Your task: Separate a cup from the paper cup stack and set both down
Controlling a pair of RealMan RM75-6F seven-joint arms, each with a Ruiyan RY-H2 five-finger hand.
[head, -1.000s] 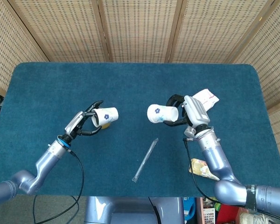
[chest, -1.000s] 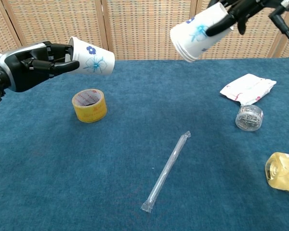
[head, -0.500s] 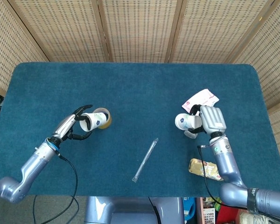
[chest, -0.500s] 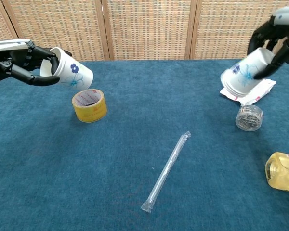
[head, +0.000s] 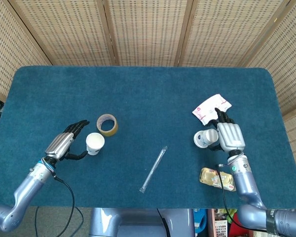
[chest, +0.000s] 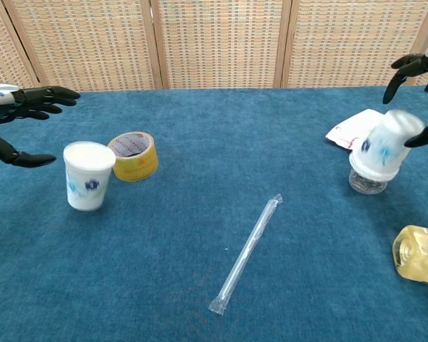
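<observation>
Both cups down: single cup (chest: 88, 175) upright, stack (chest: 382, 151) inverted.

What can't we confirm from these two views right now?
- Paper cup stack, chest view: motion-blurred; standing or tipping is unclear.
- Small clear container: mostly covered by the stack.
- Right robot hand, chest view: cut off by the frame edge.
- Stack cup count: too small.

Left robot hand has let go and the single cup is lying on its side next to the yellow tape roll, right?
Not quite. The chest view shows the single cup standing upright, mouth up, beside the yellow tape roll. The left robot hand has indeed let go, fingers spread.
</observation>
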